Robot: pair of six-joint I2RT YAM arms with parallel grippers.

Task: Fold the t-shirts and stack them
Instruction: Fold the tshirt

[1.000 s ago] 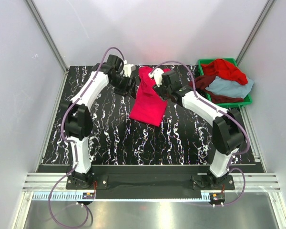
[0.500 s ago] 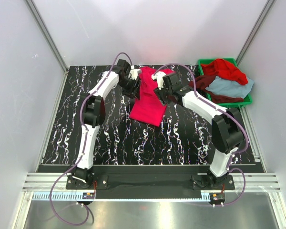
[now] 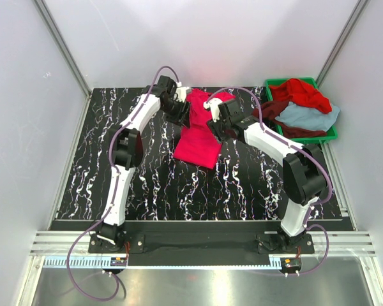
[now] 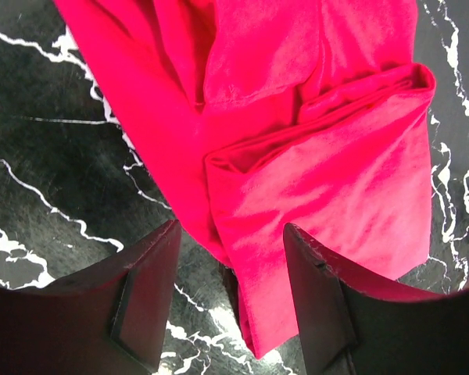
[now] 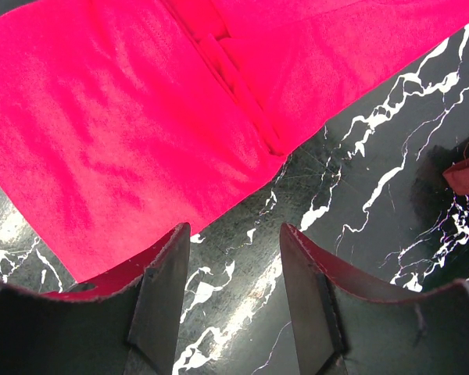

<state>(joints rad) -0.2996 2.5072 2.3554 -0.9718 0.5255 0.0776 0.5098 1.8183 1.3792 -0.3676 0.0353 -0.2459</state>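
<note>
Crimson-pink cloth t-shirt (image 3: 200, 140) lies on the black marbled counter (image 3: 153, 172) — left claw (image 4: 230, 238) and right claw (image 5: 234, 234) have drawn in over it, gaping empty; a folding grasp looks next.

Crimson-pink t-shirt (image 3: 196, 145) between left end effector (image 3: 183, 116) and right end effector (image 3: 215, 127).

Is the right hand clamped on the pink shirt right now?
No, the right hand is open, jaws apart over bare table, just off the edge of the pink shirt.
</note>
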